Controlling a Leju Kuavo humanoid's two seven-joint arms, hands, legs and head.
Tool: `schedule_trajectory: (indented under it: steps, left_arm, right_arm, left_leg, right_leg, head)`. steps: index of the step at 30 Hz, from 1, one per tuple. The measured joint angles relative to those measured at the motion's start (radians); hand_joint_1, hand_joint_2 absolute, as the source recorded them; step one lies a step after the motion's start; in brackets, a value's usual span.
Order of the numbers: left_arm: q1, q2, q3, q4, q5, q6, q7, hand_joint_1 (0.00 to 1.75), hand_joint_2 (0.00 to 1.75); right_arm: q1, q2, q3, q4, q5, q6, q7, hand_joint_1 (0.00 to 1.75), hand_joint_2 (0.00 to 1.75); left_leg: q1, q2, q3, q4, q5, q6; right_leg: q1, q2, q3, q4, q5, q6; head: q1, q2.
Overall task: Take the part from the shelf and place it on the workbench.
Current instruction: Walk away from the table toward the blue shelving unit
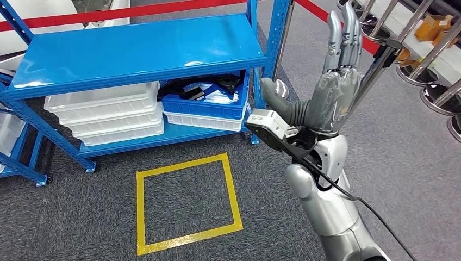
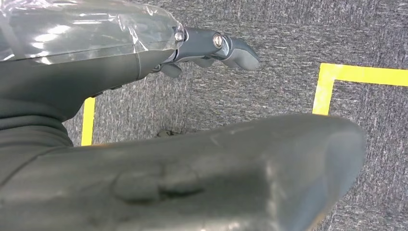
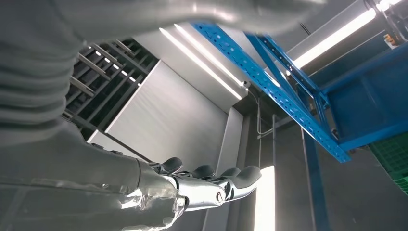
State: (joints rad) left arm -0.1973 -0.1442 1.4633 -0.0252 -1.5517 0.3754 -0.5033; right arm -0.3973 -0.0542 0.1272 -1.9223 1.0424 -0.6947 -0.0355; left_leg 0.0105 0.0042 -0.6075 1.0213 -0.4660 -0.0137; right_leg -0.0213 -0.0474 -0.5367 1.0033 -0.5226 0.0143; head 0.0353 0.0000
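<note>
Blue bin (image 1: 204,100) half hidden under the shelf (image 1: 136,51) holds indistinct dark parts; right robot hand (image 1: 331,81) raised, spread, empty.

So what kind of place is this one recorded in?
Probably a factory or warehouse test area: a blue steel rack holding white bins and a blue parts bin, a yellow taped square on grey carpet, red barrier tape behind.

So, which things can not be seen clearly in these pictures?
- Parts in the blue bin, head view: dark jumble, half hidden by the upper shelf; no single part can be told.
- White bins: contents hidden by their stacked walls.
- Left hand, left wrist view: mostly covered by the thumb.
- Right hand: empty, fingers straight.
</note>
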Motion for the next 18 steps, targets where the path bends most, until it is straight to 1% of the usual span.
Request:
schedule_trajectory:
  steps: [12,16,18]
  left_arm:
    - [0.000,0.000,0.000,0.000,0.003,-0.001,-0.007,0.00,0.00]
    - [0.000,0.000,0.000,0.000,0.004,-0.001,-0.007,0.00,0.00]
    - [0.000,0.000,0.000,0.000,0.003,-0.001,-0.007,0.00,0.00]
  right_arm:
    - [0.000,0.000,0.003,0.000,0.002,0.000,0.008,0.00,0.00]
    - [0.000,0.000,0.004,0.000,0.000,0.000,0.008,0.00,1.75]
    - [0.000,0.000,0.004,0.000,-0.001,0.000,0.010,0.00,1.75]
  left_leg:
    - [0.001,0.000,0.006,-0.003,0.000,0.000]
    - [0.002,0.000,0.007,-0.004,0.000,-0.001]
    - [0.000,-0.001,0.007,-0.004,-0.002,0.006]
  right_leg:
    - [0.006,0.000,0.001,0.002,-0.001,0.000]
    - [0.006,0.000,0.002,0.003,-0.001,-0.001]
    - [0.002,-0.003,0.005,-0.005,0.002,0.004]
  head:
    - [0.000,0.000]
    - [0.000,0.000]
    - [-0.001,0.000]
